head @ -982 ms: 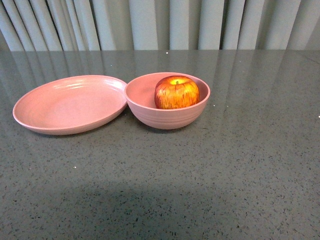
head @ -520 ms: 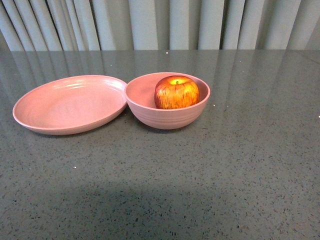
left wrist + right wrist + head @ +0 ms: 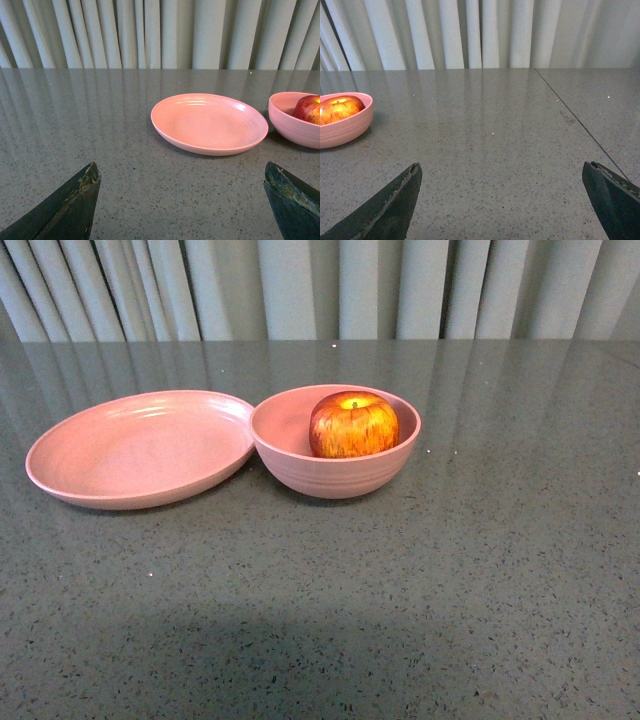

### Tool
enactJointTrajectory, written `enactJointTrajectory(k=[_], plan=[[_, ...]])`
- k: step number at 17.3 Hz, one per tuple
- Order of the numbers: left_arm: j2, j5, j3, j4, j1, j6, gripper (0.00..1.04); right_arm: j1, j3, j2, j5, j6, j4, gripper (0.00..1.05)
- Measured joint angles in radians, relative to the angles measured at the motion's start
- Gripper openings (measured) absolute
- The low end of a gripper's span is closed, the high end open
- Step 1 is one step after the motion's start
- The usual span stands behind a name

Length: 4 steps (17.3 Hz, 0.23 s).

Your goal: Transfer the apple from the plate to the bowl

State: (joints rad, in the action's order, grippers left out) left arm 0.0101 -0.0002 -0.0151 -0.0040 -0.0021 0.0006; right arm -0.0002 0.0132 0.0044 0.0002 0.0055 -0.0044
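A glossy red apple (image 3: pixel 353 424) with yellow streaks rests inside the deep pink bowl (image 3: pixel 335 478) at the middle of the dark stone table. Touching the bowl's left side lies the shallow pink plate (image 3: pixel 140 448), with nothing on it. Neither arm shows in the front view. In the left wrist view my left gripper (image 3: pixel 182 172) stands open over bare table, well short of the plate (image 3: pixel 209 123), with bowl (image 3: pixel 295 130) and apple (image 3: pixel 308 109) at the frame's edge. My right gripper (image 3: pixel 501 172) is open too, far from the bowl (image 3: pixel 342 129) holding the apple (image 3: pixel 340 109).
Grey pleated curtains (image 3: pixel 320 288) hang behind the table's far edge. A thin seam (image 3: pixel 580 122) runs across the tabletop in the right wrist view. Speckled tabletop (image 3: pixel 330 620) stretches in front of both dishes.
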Motion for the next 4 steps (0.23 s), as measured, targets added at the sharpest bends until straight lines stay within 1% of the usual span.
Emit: enactJointTrajectory(k=[4], plan=[[0.0,0.0,0.0,0.0,0.0,0.0,0.98,0.0,0.0,0.0,0.0,0.0,0.0,0.98]])
